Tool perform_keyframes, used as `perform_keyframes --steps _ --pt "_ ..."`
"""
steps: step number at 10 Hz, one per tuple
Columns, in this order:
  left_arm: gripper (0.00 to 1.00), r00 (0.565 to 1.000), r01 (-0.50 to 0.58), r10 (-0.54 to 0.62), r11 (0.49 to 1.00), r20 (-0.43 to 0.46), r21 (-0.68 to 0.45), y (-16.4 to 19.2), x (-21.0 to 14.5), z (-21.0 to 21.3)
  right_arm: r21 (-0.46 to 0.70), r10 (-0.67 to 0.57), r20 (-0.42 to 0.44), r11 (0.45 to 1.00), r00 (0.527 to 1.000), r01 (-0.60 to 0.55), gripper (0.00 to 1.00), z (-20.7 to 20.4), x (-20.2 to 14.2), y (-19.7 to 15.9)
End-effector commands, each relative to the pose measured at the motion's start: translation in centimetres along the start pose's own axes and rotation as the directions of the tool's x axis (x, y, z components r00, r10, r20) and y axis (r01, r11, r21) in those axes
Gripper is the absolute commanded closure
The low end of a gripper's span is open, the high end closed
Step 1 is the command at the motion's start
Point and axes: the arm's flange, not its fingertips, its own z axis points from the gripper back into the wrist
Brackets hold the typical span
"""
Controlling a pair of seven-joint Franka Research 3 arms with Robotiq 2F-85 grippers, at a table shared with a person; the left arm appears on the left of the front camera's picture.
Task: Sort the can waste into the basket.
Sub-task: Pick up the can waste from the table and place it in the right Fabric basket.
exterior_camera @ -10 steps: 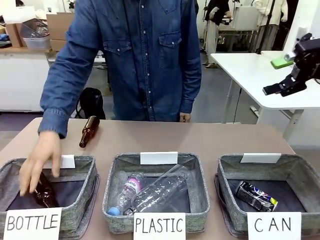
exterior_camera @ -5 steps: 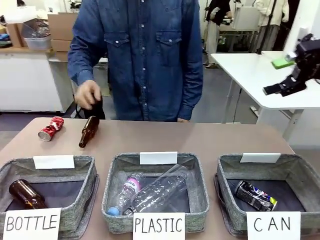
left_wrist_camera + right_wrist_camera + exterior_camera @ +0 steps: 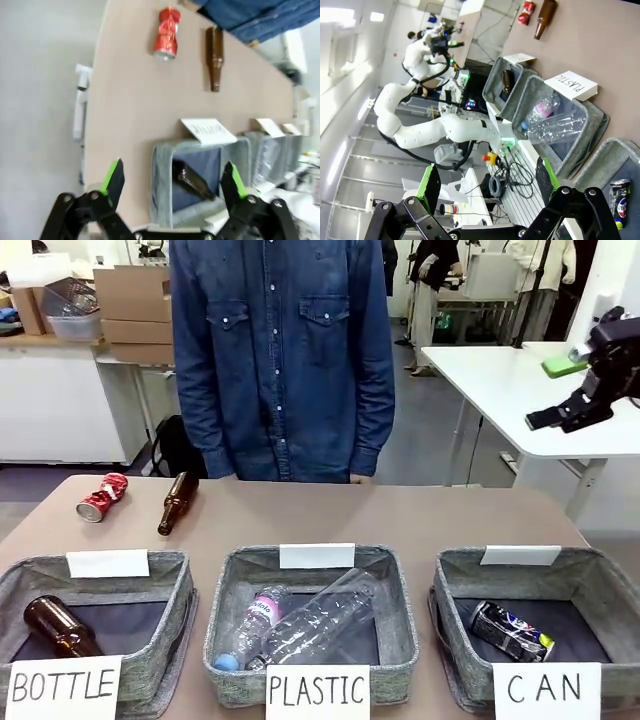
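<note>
Each wrist view cuts its own gripper off at the bottom edge, leaving the fingers and part of the black frame showing. The left gripper [image 3: 173, 172] has its green-padded fingers spread wide with nothing between them, and so does the right gripper [image 3: 487, 175].

In the front view the paper signs cover the near walls of all three baskets, and the bottom edge crops them. The picture's right edge clips the CAN basket [image 3: 455, 575]. The black can [image 3: 512, 631] lies on its side on this basket's dark bottom, dented, its print too small to read. In the right wrist view it [image 3: 619, 202] sits low by the right edge, off to one side of the right gripper and clear of its fingers.

The PLASTIC basket [image 3: 398, 590] holds clear plastic bottles [image 3: 310, 625] lying across one another. In the BOTTLE basket [image 3: 172, 580] a brown bottle [image 3: 60, 627] is partly hidden behind its sign.

The red can [image 3: 102, 496] lies on the bench [image 3: 400, 515] beyond the BOTTLE basket, near the far left corner, just beside a second brown bottle [image 3: 178, 503] but not touching it. From the left wrist it [image 3: 166, 31] shows pinched at the waist, well ahead of the open left gripper, with the BOTTLE basket between them.

A person [image 3: 285, 350] in a denim shirt stands at the far edge, cropped at the top.
</note>
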Motion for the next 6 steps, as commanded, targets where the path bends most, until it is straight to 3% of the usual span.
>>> perform_keyframes --steps 1,2,4,6 --pt "0.00 0.994 0.103 -0.100 0.986 -0.033 0.135 -2.1 4.5 -4.9 0.002 0.017 -0.007 1.000 1.000 -0.017 0.00 0.2 0.0 0.1" --pt "0.00 0.987 0.162 -0.155 0.951 -0.048 0.263 -2.8 6.3 -7.9 0.002 0.017 -0.007 1.000 1.000 -0.017 0.00 0.2 0.0 0.1" --pt "0.00 0.969 0.243 -0.215 0.907 -0.118 0.343 -4.2 9.6 -15.1 0.002 0.017 -0.007 1.000 1.000 -0.017 0.00 0.2 0.0 0.1" --pt "0.00 0.971 0.238 -0.223 0.860 -0.087 0.451 -5.9 11.4 -21.0 0.002 0.017 -0.007 1.000 1.000 -0.017 0.00 0.2 0.0 0.1"
